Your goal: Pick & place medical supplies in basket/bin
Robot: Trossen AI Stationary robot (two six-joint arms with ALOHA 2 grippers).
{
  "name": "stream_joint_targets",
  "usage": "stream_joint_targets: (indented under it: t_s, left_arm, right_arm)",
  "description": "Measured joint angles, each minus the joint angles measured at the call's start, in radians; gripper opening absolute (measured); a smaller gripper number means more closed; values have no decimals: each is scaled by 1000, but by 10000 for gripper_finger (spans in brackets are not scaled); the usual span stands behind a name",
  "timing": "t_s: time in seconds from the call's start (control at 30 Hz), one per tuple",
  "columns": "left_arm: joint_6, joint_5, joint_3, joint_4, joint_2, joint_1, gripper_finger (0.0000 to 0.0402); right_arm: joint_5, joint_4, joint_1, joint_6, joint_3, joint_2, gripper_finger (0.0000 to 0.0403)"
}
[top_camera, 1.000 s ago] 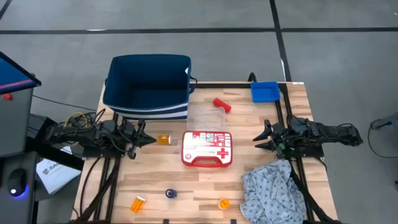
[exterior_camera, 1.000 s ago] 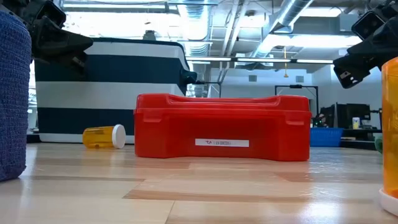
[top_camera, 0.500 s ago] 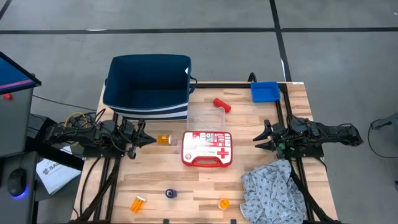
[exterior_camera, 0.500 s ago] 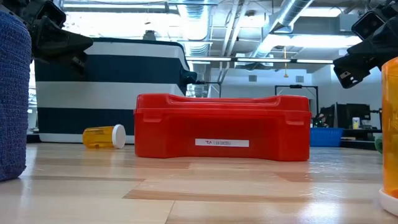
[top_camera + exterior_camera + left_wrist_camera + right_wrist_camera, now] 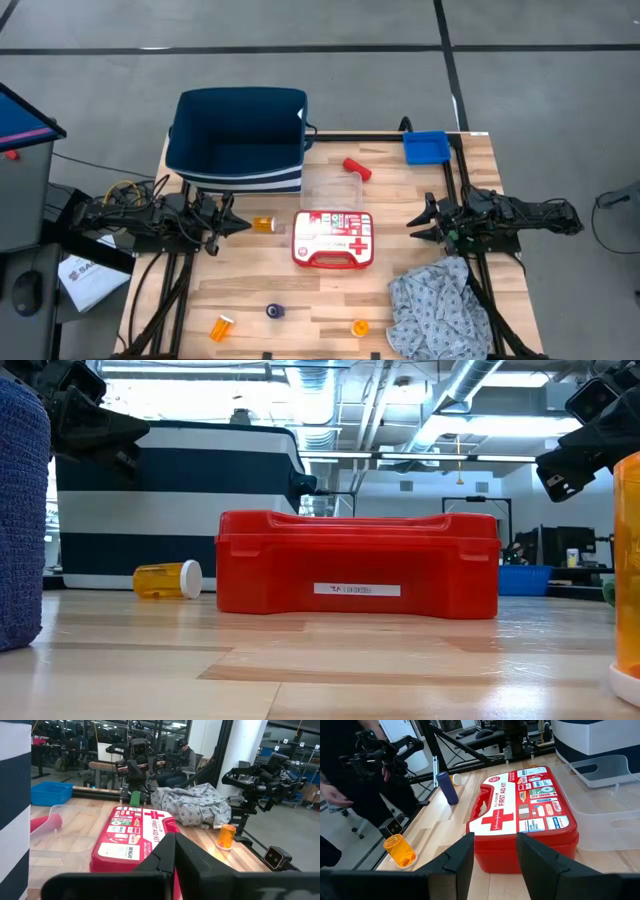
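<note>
Lying on its side between the left gripper and the red case, an orange bottle points its white cap toward the case. A red cylinder lies diagonally near the blue bin. The crumpled patterned cloth sits by the right gripper. Both grippers hover empty, the left shut, the right partly open. The navy fabric basket stands behind.

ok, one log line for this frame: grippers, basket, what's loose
left gripper: closed, beside pill bottle | right gripper: open, above cloth | basket: nothing seen inside | first-aid case: table centre
</note>
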Motion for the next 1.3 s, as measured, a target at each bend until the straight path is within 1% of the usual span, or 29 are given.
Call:
stream_joint_targets:
  t_s: [0.37,0.53,1.0,1.2,1.3]
  left_arm:
    - [0,0,0,0,0,0,0]
    - [0,-53,0,0,0,0,0]
    - [0,-65,0,2,0,0,0]
    - [-77,-65,0,0,0,0,0]
    - [-91,-65,0,0,0,0,0]
  right_arm:
    - [0,0,0,0,0,0,143]
    - [0,0,0,0,0,0,143]
    - [0,0,0,0,0,0,143]
    - [0,0,0,0,0,0,143]
    - [0,0,0,0,0,0,143]
